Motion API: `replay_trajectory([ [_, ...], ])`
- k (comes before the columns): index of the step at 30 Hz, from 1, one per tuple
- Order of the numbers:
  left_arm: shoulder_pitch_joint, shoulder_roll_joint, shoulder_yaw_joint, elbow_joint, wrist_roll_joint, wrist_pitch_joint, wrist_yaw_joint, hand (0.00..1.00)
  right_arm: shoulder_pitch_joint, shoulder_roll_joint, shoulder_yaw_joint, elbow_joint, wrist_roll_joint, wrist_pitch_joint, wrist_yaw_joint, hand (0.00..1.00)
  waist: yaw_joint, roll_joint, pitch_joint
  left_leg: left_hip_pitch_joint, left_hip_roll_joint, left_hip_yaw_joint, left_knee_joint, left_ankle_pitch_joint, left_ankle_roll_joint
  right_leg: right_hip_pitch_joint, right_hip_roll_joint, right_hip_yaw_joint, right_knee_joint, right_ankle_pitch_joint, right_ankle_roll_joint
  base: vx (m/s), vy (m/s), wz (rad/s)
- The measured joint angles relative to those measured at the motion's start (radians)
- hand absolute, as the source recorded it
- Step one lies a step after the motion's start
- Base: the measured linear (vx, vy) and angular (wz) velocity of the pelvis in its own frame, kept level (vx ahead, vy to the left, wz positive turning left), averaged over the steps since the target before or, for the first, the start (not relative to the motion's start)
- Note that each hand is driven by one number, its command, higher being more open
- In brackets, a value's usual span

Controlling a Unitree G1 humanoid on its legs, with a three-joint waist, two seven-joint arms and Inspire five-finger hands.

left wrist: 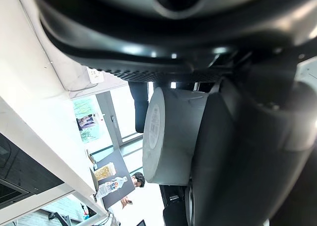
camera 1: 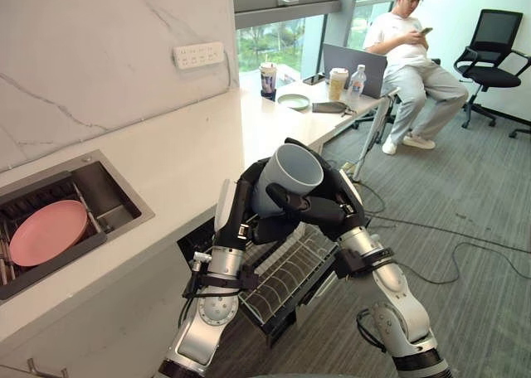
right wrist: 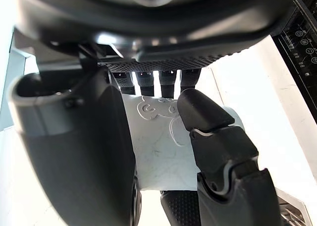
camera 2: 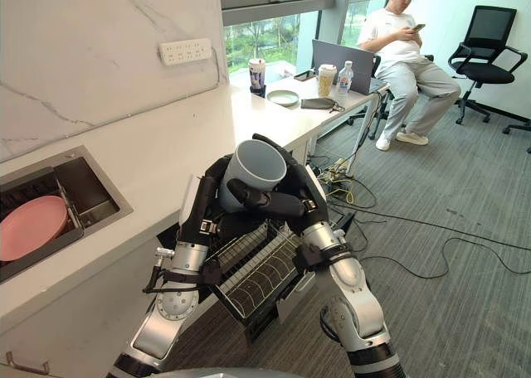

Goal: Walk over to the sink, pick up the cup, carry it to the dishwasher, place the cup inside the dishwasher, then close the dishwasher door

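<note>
Over the rack (camera 1: 286,280), left hand (camera 1: 246,197) and right hand (camera 1: 328,208) clasp the cup (camera 1: 286,173).

Pale grey cup (camera 1: 286,177), mouth tilted upward, aloft over the pulled-out dishwasher rack (camera 1: 284,280).

We see the pale grey cup (left wrist: 168,137) in the middle of the frame, tipped sideways and clasped by the dark left hand (left wrist: 247,146) across the top and right, with the white table (left wrist: 29,102) at left and a seated person (left wrist: 136,180) at lower left.
</note>
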Motion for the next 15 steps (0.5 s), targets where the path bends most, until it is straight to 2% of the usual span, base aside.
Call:
replay_trajectory([
  [3,0.0,-0.001,0.0,-0.001,-0.004,0.007,0.001,0.0,0.0,0.004,0.008,0.0,-0.003,-0.003,-0.015,0.0,0.0,0.0,0.001,-0.001,0.0,0.001,0.0,0.0,0.0,-0.001,0.0,0.001,0.0,0.0,0.0,0.0,0.0,0.0],
  [4,0.0,-0.001,0.0,-0.002,-0.006,0.007,0.001,1.0,0.0,0.005,0.009,0.0,-0.005,-0.005,-0.017,0.0,0.0,0.0,0.001,-0.001,0.0,0.001,0.0,0.0,0.0,-0.002,0.0,0.001,0.0,0.0,0.0,0.0,0.0,0.0],
  [15,0.0,-0.032,-0.006,-0.012,-0.061,0.037,0.012,1.0,0.003,0.071,0.017,0.0,-0.021,-0.016,-0.077,0.0,-0.001,0.0,0.01,-0.002,0.001,0.004,0.0,0.0,0.0,-0.004,0.001,0.004,0.0,0.0,0.0,0.0,0.0,0.0],
])
